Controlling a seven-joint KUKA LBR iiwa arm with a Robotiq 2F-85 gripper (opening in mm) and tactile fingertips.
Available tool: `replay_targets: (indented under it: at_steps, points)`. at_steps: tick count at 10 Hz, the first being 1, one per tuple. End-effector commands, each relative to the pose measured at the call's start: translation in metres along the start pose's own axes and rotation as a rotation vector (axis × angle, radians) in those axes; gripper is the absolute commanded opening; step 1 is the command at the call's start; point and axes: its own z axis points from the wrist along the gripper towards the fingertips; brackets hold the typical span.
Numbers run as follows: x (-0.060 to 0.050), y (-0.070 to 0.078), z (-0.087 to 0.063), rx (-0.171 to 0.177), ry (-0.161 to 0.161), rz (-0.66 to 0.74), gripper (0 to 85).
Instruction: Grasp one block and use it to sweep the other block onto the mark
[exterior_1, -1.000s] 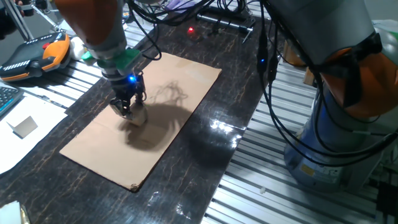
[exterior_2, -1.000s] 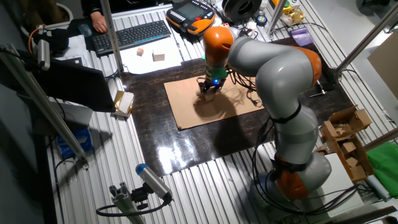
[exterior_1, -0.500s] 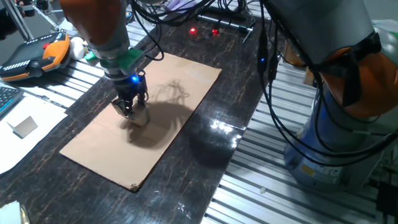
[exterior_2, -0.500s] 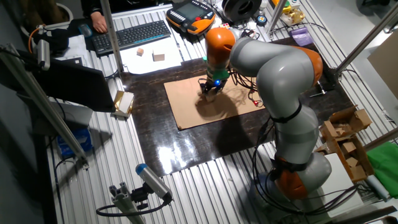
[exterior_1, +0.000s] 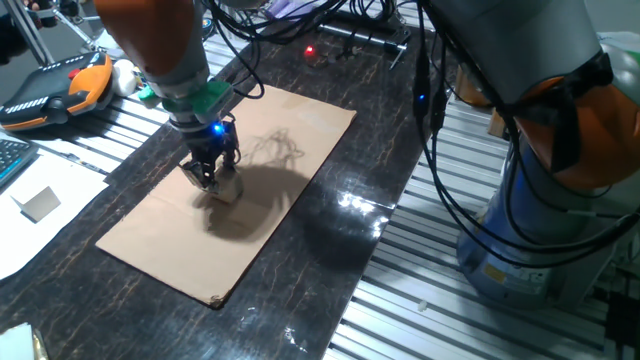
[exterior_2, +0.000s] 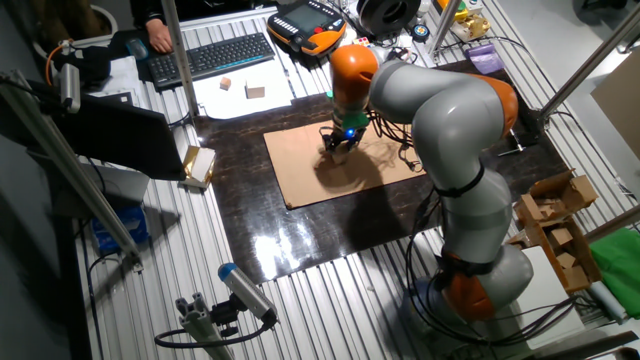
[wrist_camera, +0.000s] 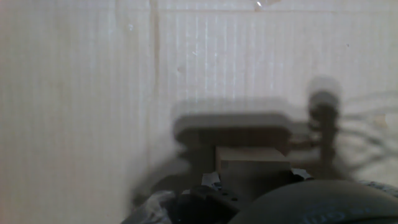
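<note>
The light-tan wooden cube (exterior_1: 227, 188) lies on the brown cardboard sheet (exterior_1: 290, 130), held between the fingers of my gripper (exterior_1: 208, 180). The gripper stands low over the sheet with its fingers about half open around the tan cube. In the hand view the tan cube (wrist_camera: 252, 158) sits just ahead of a dark blurred bulk (wrist_camera: 292, 202) at the bottom edge. In the other fixed view the gripper (exterior_2: 337, 143) is at the far middle of the sheet (exterior_2: 300, 175). The round grey mark is hidden from every view.
An orange teach pendant (exterior_1: 55, 85) and white paper with a small grey piece (exterior_1: 40, 203) lie left of the sheet. A keyboard (exterior_2: 210, 55) is at the back. The robot's base (exterior_1: 545, 200) and hanging cables (exterior_1: 440, 150) stand to the right.
The gripper has hardly moved. The tan cube has hardly moved either, staying between its fingers.
</note>
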Motion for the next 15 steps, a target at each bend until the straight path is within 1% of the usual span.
replay_targets:
  at_steps: [1,3,4,5,6,7,8,9,10,11,12,13,14,15]
  points:
    - [0.001,0.001,0.000,0.005,0.000,0.007,67.0]
    - [0.000,0.000,0.001,0.009,0.001,-0.006,68.7]
    - [0.000,-0.001,-0.002,0.010,0.001,-0.005,69.0]
    - [0.000,-0.004,-0.015,0.021,0.021,-0.009,68.7]
    - [0.001,-0.005,-0.027,0.024,0.040,-0.007,68.0]
    - [0.005,-0.006,-0.039,0.036,0.038,-0.004,64.0]
    - [0.008,-0.009,-0.050,0.042,0.036,-0.007,58.0]
    - [0.011,-0.016,-0.062,0.048,0.041,-0.029,49.7]
    - [0.013,-0.025,-0.072,0.051,0.051,-0.052,39.0]
    - [0.014,-0.035,-0.083,0.045,0.059,-0.067,27.0]
    - [0.015,-0.047,-0.092,0.050,0.068,-0.091,14.7]
    - [0.015,-0.056,-0.099,0.045,0.077,-0.111,4.3]
    - [0.016,-0.064,-0.104,0.043,0.082,-0.122,0.7]
    - [0.018,-0.069,-0.106,0.044,0.082,-0.129,0.7]
